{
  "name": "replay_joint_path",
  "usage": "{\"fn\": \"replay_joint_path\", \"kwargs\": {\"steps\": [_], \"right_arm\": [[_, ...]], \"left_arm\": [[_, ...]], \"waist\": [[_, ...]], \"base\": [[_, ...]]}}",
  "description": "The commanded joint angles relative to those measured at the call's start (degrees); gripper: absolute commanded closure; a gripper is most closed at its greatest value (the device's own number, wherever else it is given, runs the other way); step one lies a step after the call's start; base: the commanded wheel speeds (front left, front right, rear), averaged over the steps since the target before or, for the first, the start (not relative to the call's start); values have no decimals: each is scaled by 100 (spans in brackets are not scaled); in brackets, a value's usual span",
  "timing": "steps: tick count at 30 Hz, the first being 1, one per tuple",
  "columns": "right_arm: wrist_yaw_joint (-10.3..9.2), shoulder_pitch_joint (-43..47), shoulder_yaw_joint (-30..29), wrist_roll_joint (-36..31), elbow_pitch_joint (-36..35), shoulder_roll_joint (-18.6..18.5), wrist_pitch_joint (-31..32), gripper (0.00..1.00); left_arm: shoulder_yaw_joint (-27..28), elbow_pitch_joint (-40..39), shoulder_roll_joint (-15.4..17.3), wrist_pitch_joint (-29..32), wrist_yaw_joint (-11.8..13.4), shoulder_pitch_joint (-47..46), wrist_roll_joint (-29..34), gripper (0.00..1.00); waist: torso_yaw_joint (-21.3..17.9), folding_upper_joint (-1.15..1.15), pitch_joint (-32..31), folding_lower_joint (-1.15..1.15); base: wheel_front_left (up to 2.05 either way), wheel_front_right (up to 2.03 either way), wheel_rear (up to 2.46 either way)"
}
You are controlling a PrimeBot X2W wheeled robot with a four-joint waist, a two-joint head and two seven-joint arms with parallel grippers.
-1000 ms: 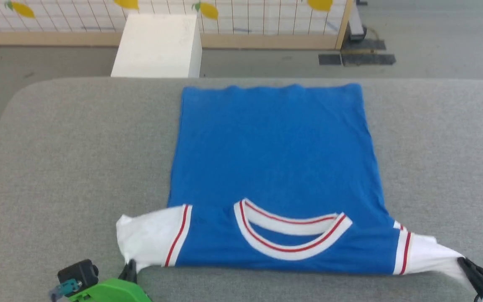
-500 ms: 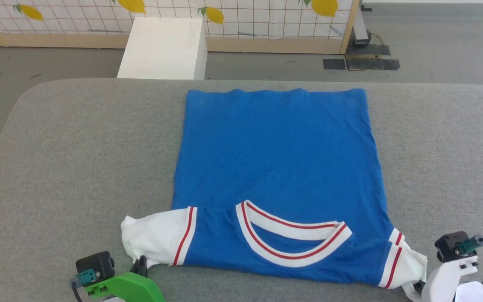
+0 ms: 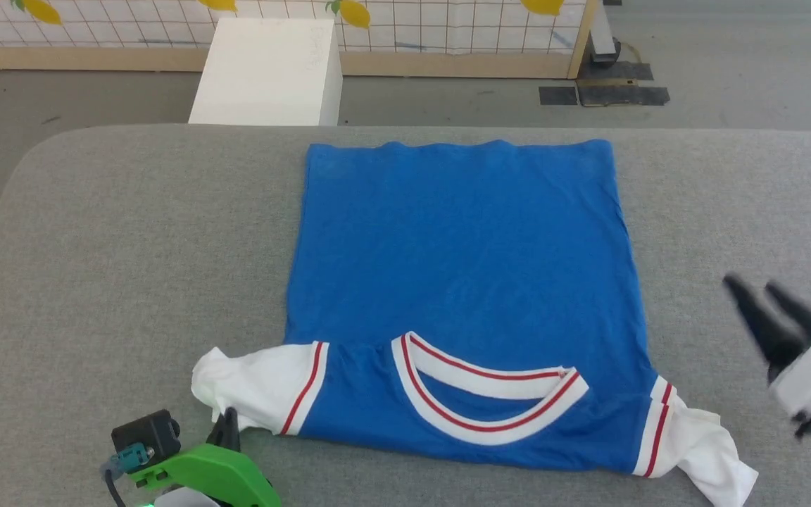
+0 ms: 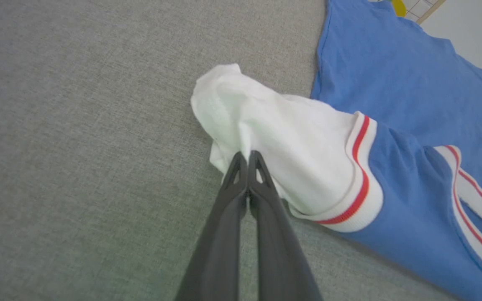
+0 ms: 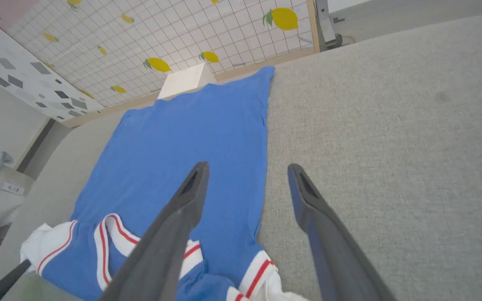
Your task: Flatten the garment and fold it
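Here, table (image 3: 131, 232): grey and cloth-covered, with rounded corners, spanning most of the head view.
Garment (image 3: 462, 246): blue, spread flat on the table at centre frame, hem toward the top and neck toward the bottom; the body is smooth.
Screen (image 3: 412, 28): white grid with yellow lemons along the top edge, standing on the floor beyond the table.
Box (image 3: 265, 70): white, upper left of centre, on the floor just behind the table.
Collar (image 3: 490, 401): white with red stripes, lower centre, lying open.
Left sleeve (image 3: 250, 384): white and bunched, lower left, with red-striped trim where it meets the blue.
Right sleeve (image 3: 708, 451): white, lower right, crumpled loose on the table.
Right gripper (image 3: 750, 283): blurred at the right edge, beside the garment; its fingers are spread wide and hold nothing.
Left gripper (image 4: 247, 155): lower left, fingers pressed together and pinching the left sleeve's edge.
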Motion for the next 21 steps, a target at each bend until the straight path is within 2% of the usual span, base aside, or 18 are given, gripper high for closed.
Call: {"fn": "replay_joint_path", "kwargs": {"steps": [1,5,9,14,21], "right_arm": [[-8,-280,-106,-63,18,80,-126,0],[-8,-1093,-262,-524,470,191,-423,0],[-8,-2002,-199,-1059,1158,120,-499,0],[-8,-3112,18,-1695,2152,-207,-287,0],[-8,-4213,597,-2312,2962,-776,436,0]], "left_arm": [[14,-45,-11,-43,6,-102,-24,100],[-15,-201,-46,-82,46,-174,16,100],[-81,-458,-113,-131,96,-280,88,100],[-179,-758,-284,-231,114,-382,106,100],[-361,-950,-495,-407,55,-481,145,100]], "waist": [[8,0,70,0],[105,0,307,0],[330,0,712,0],[718,0,1293,0],[1228,0,2015,0]], "base": [[0,0,0],[0,0,0],[0,0,0],[0,0,0],[0,0,0]]}}
